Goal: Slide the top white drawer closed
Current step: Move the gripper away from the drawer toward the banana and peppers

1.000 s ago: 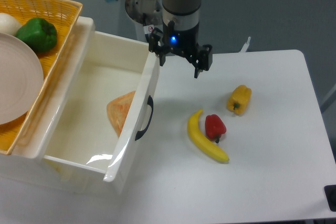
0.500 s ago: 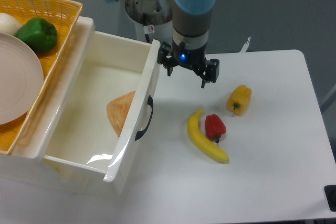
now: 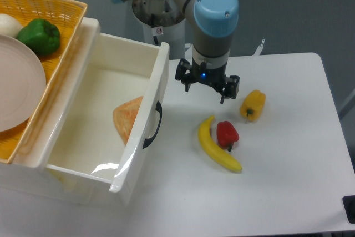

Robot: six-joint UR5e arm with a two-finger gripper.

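From the fixed camera you see the top white drawer (image 3: 105,120) pulled far out at the left of the white table (image 3: 288,170), with its black handle (image 3: 152,125) facing the middle of the table. An orange wedge-shaped thing (image 3: 126,117) lies inside it. The gripper (image 3: 206,88) hangs above the table just to the right of the drawer front, not touching it. Its two fingers stand apart with nothing between them. A yellow pepper (image 3: 253,105) sits just right of the gripper. Below it a red pepper (image 3: 227,134) rests against a banana (image 3: 216,150). At the top left, a woven basket (image 3: 52,5) holds a green pepper (image 3: 39,36) and a plate (image 3: 19,81).
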